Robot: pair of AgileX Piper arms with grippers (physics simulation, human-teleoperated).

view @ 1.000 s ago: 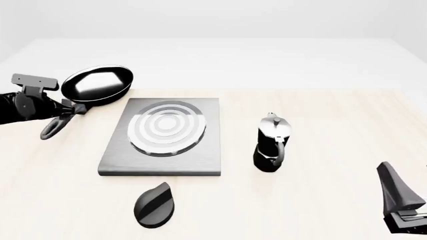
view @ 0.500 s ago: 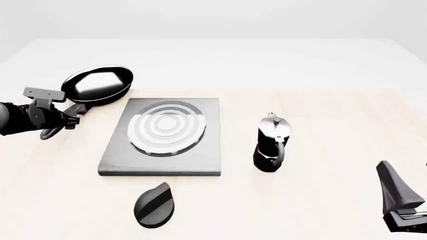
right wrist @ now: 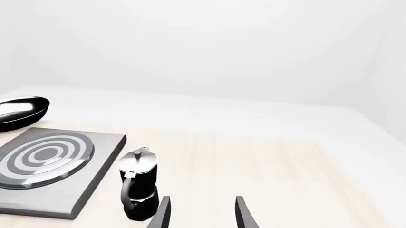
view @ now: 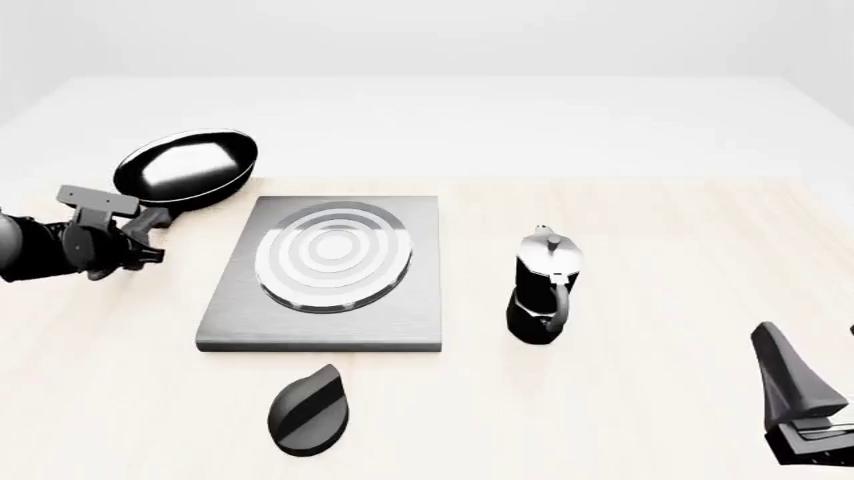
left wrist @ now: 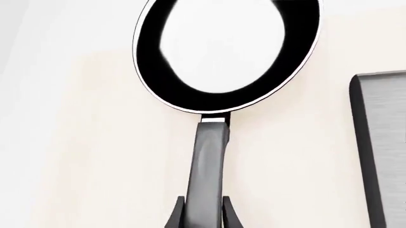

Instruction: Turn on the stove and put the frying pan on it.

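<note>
Simulated bench seen from the robot's side, w/ two arms. The frying pan sits at far left, just beside the stove's far-left corner but not on it; its handle runs back toward the robot. The left end effector is at that handle: in the left wrist view the two fingers sit narrow, one on each side of the handle, apparently gripping it. The pan looks a bit tilted in the front view, so it may be just off the bench; can't tell for sure.

The stove, a flat grey slab w/ silver rings, lies left of centre. Its knob, a black oval, lies apart from it, on the near side, untouched. A small coffee pot stands upright just right of the stove. The right end effector hangs low at near right, well apart from everything, fingers spread wide, holding nothing.

Step in hand, as I judge it: picking up the pan. Next move probably calls for lifting it level, carrying it right and setting it centred on the rings. The knob is not yet turned; the right arm is free for that.
</note>
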